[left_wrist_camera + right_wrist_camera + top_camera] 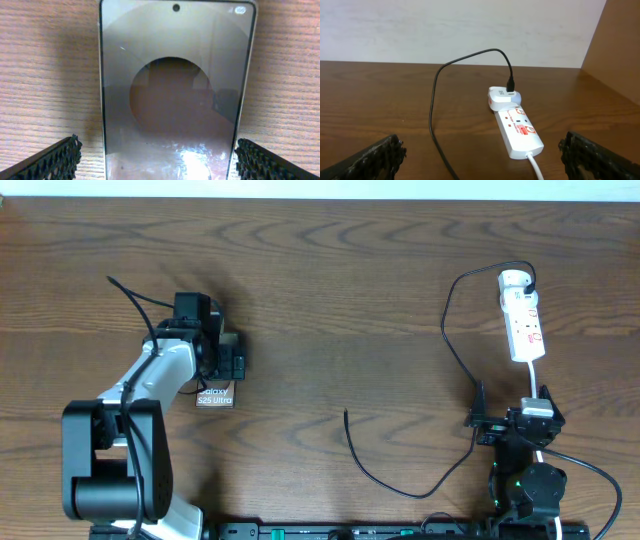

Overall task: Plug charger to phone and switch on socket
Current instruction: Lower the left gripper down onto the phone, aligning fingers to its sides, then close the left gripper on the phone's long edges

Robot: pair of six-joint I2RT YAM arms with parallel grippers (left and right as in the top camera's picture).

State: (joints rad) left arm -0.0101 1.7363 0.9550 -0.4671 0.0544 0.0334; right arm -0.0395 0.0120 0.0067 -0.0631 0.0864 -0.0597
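Observation:
The phone (pixel 215 394) lies flat at the table's left, its white lettering showing below the left arm. My left gripper (pixel 226 362) hovers over it, open. In the left wrist view the phone's glossy face (pixel 175 90) fills the middle, and my left gripper (pixel 157 165) straddles its width with a sliver of wood showing on each side. The white socket (pixel 523 320) lies at the far right with a white adapter plugged in. The black charger (pixel 452 350) loops from that adapter to a free tip (pixel 346 413) mid-table. My right gripper (pixel 512 404) stands open below the socket. In the right wrist view the socket (pixel 520 132) and charger (pixel 436 100) lie ahead of my right gripper (pixel 482 162).
The socket's thicker white cord (pixel 533 375) runs from its near end toward my right arm and shows as the white cord (pixel 536 167) in the right wrist view. A pale wall borders the table's far edge. The charger's slack curves across the wood in front of the right arm's base.

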